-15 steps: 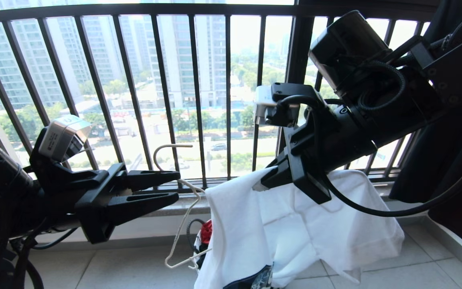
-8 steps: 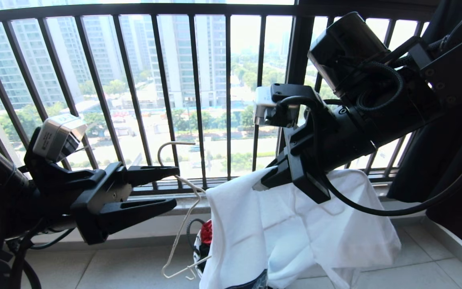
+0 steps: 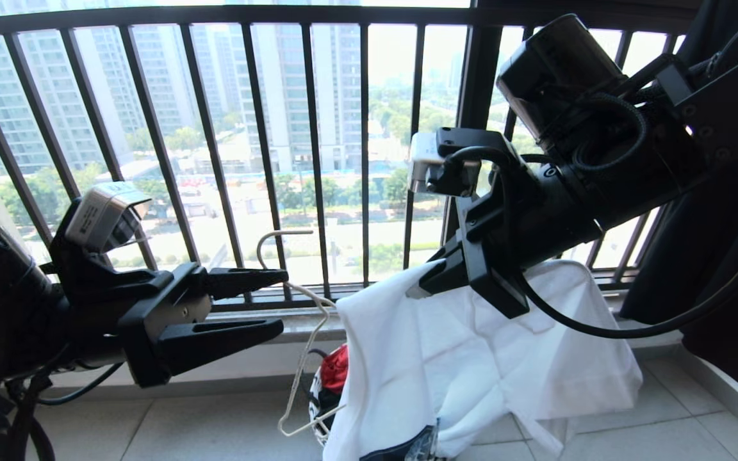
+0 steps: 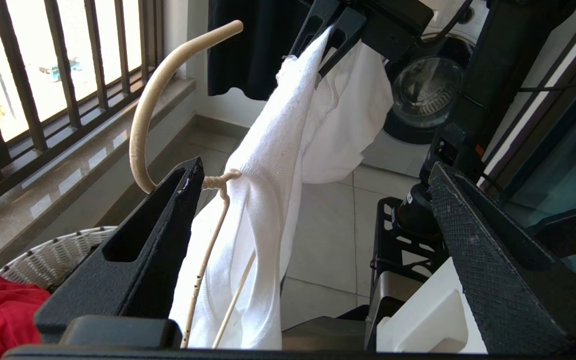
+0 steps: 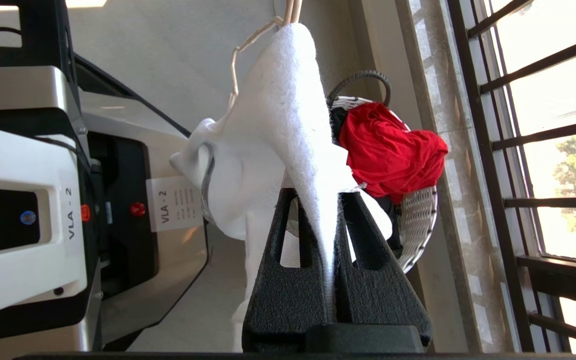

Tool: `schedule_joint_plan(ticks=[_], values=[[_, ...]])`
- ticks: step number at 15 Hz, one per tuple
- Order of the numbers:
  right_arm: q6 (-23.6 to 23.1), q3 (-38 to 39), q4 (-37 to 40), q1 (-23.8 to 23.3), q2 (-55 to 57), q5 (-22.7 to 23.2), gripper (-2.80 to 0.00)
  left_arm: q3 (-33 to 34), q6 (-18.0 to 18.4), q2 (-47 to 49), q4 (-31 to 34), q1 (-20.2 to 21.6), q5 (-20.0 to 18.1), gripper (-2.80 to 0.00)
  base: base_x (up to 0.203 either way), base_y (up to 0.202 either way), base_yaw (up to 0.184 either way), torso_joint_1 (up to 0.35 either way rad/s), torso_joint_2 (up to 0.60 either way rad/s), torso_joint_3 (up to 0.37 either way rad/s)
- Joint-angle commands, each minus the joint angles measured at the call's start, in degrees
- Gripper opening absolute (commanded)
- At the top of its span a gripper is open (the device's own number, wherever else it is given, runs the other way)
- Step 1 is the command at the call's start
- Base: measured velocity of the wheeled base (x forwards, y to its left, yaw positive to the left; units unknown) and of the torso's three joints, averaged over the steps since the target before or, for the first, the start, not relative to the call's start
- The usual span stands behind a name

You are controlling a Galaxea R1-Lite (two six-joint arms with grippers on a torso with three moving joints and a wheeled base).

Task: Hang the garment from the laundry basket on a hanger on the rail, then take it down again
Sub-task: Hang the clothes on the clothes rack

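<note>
While my right pincer [image 5: 330, 240] grips the white T-shirt [image 3: 471, 358], my left pincer [image 3: 279, 301] gapes wide beside the hanger [image 3: 305, 365].

The left gripper [image 3: 282, 301] sits at lower left, pointing toward frame centre, jaws spread wide. The right gripper [image 3: 415, 288] angles down from upper right, jaws clamped together.

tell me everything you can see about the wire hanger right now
The hanger is thin cream wire with a long curved hook and a twisted neck. It hangs tilted, one shoulder inside the white T-shirt, the other bare above the laundry basket. The open left gripper sits just short of its neck; contact is unclear. The right gripper pinches only the shirt.
</note>
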Motion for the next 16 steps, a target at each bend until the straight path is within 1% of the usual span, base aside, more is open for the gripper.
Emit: schedule_joint_plan(ticks=[1,5,7,12,14,15,16], values=[[-0.23,-0.08,0.29,-0.44,-0.03,0.16,-2.8,-0.59,0.58,-0.67,0.73,0.0,-0.35,0.0,0.0,0.0,0.0,0.0,0.0,0.0],[-0.23,-0.08,0.2,-1.41,-0.12,0.16,-2.8,-0.82,1.05,-0.15,2.46,0.0,-0.44,0.0,0.0,0.0,0.0,0.0,0.0,0.0],[-0.23,-0.08,0.03,-1.41,-0.29,0.16,-2.8,-0.94,3.03,1.77,2.65,0.0,-0.44,0.0,0.0,0.0,0.0,0.0,0.0,0.0],[-0.23,-0.17,-0.06,-2.06,-0.29,0.16,-2.8,-0.42,3.73,2.61,2.68,-0.06,-0.61,0.0,0.0,0.0,0.0,0.0,0.0,0.0],[-0.23,-0.23,-0.09,-2.56,-0.29,0.13,-2.8,-0.15,5.22,3.51,2.6,-0.08,-0.58,0.0,0.0,0.0,0.0,0.0,0.0,0.0],[-0.23,-0.25,-0.08,-2.99,-0.37,0.16,-2.8,0.02,5.96,3.43,2.6,-0.08,-0.61,-2.8,0.0,0.0,0.0,0.0,0.0,0.0],[-0.23,-0.25,-0.06,-3.25,-0.54,0.12,-2.8,0.02,6.13,3.43,2.6,-0.08,-0.61,-2.8,0.0,0.0,0.0,0.0,0.0,0.0]])
